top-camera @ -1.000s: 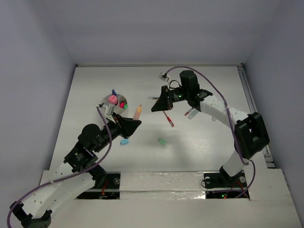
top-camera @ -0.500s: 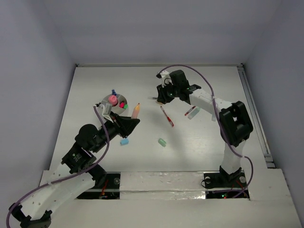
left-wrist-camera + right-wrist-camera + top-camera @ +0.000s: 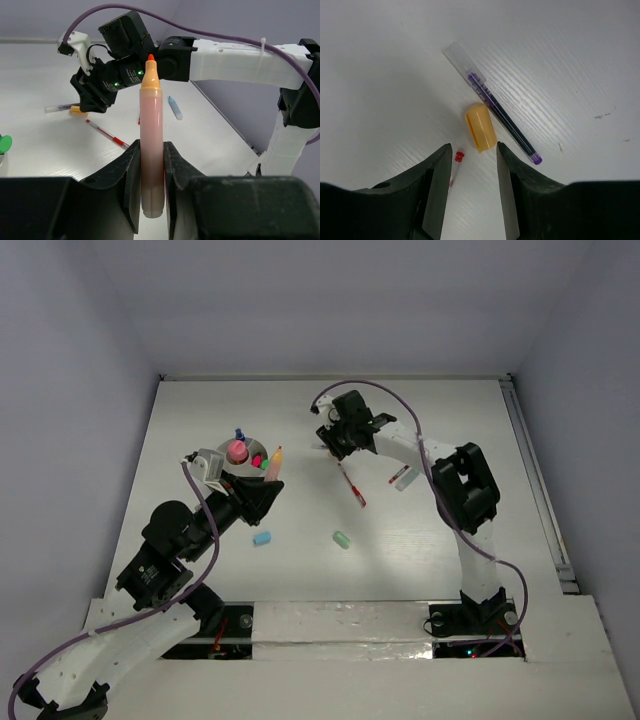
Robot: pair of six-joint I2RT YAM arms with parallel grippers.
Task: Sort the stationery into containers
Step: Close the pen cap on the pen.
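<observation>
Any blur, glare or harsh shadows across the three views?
Top external: even light, soft shadows. Left wrist: orange marker sharp, left fingers nearly black. Right wrist: orange cap and purple pen crisp, right fingers dark, soft-edged.

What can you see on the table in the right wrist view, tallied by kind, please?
Pens: 2, purple pen and red pen
Caps: 1, orange cap
Total: 3

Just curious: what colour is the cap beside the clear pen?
Yellow-orange; the cap shows best in right wrist view.
</observation>
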